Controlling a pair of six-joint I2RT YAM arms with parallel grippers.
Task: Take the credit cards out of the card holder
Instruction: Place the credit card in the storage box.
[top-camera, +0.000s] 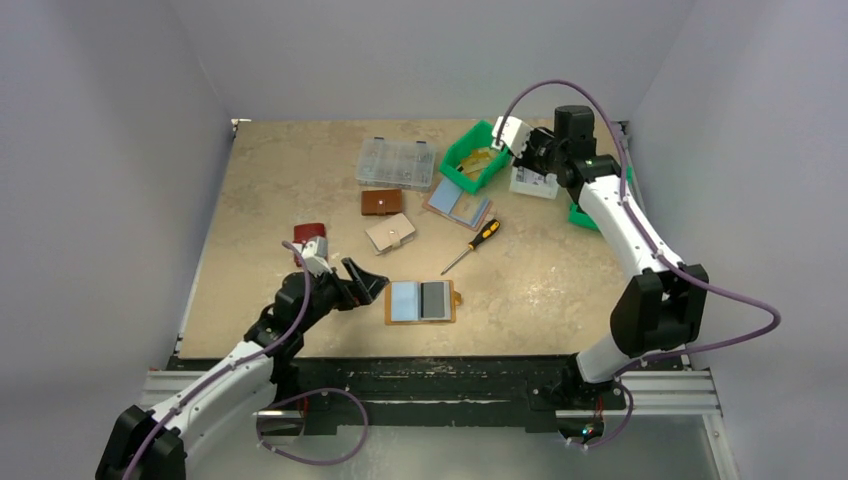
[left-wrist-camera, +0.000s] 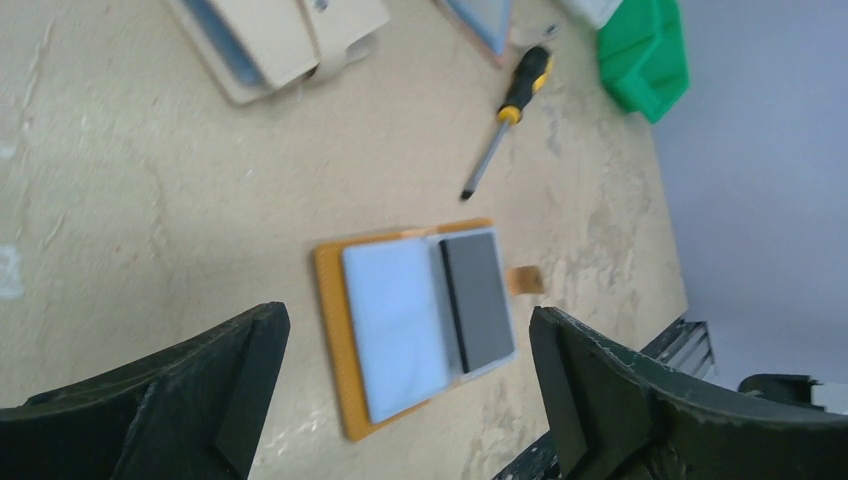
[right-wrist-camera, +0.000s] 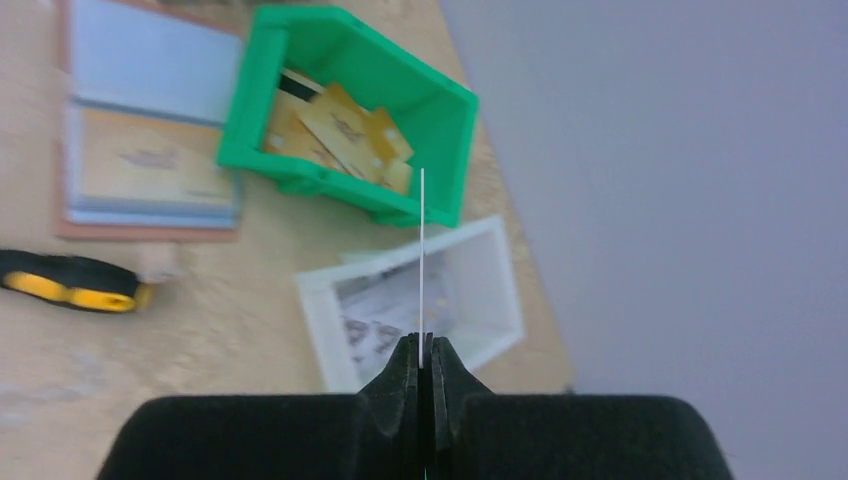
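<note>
Tabletop (top-camera: 560, 280), card holder (top-camera: 421, 301) (long axis left-right), left fingers (left-wrist-camera: 200, 400) spread, right fingers (right-wrist-camera: 400, 385) pinching card (right-wrist-camera: 422, 250).

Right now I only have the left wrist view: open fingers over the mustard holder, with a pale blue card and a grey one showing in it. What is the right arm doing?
Observer: The right gripper is shut on a thin card, which its wrist camera sees edge-on.
Operator: Where over the table is it?
Observer: At the far right corner, with a white tray and a green bin below it.
Operator: Is anything near my arm out of my frame?
Observer: A red wallet lies on the table, beyond and to the left of the left gripper.
</note>
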